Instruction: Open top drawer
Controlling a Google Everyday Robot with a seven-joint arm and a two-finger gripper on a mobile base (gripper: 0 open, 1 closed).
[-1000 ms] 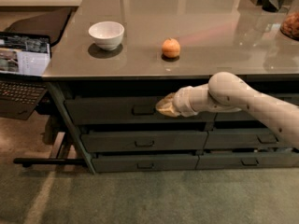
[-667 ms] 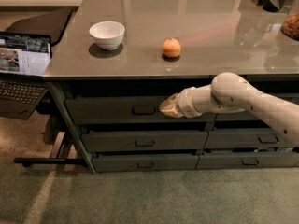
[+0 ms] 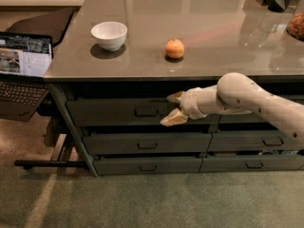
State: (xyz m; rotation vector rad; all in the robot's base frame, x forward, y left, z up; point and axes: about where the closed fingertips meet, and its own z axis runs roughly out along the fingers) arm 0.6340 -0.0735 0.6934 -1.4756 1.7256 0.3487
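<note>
Top drawer (image 3: 109, 112) is the wide, shallow dark grey one right under the worktop's edge, on the left side of the unit. Flat front, one small dark bail handle (image 3: 146, 112) in the middle. There's a dark shadowy strip above the front, and honestly I can't tell if it's cracked open or fully shut.

The white arm (image 3: 247, 96) comes in from the right, and the hand (image 3: 174, 108) is in front of the drawer's right end, just beside the handle but not around it. It's released, with its tan fingers (image 3: 175, 97) spread one above the other and gripping nothing.

Worktop (image 3: 213, 46) is big, grey and glossy. Greenish carpet (image 3: 142, 198) covers the floor. Two more grey drawers (image 3: 147, 144) are stacked under the top one, with another column to the right. An open laptop (image 3: 23, 65) sits off to the left on a lower surface. On the worktop are a white bowl (image 3: 109, 34) and a small orange fruit (image 3: 175, 48), well apart from each other.

Compared with a second ago, the fingers have parted (they looked like one closed tip then) and the arm has slid a touch to the right. The drawer front looks the same.
</note>
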